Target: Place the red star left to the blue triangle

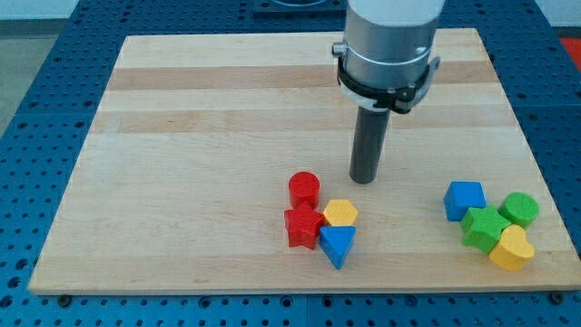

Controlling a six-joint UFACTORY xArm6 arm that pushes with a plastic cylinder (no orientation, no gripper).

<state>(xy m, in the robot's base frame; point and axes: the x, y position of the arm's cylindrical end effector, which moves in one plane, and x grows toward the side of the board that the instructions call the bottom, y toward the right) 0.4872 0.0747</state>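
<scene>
Placement looks met: red star-shaped block (302,227) sits touching the blue triangular block (337,244) on its left side, low on the wooden bench (200,136). No hand fitted; my tip (365,179) stands apart above, holding nothing.

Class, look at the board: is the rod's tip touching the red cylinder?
No. My tip stands apart from the red cylinder, on its right in the view, with bare wood showing between them.

The grey cylindrical arm is coming down from the view's top, standing upright. Its straight dark rod is pointing down, and my tip (364,179) is touching the bench.
</scene>
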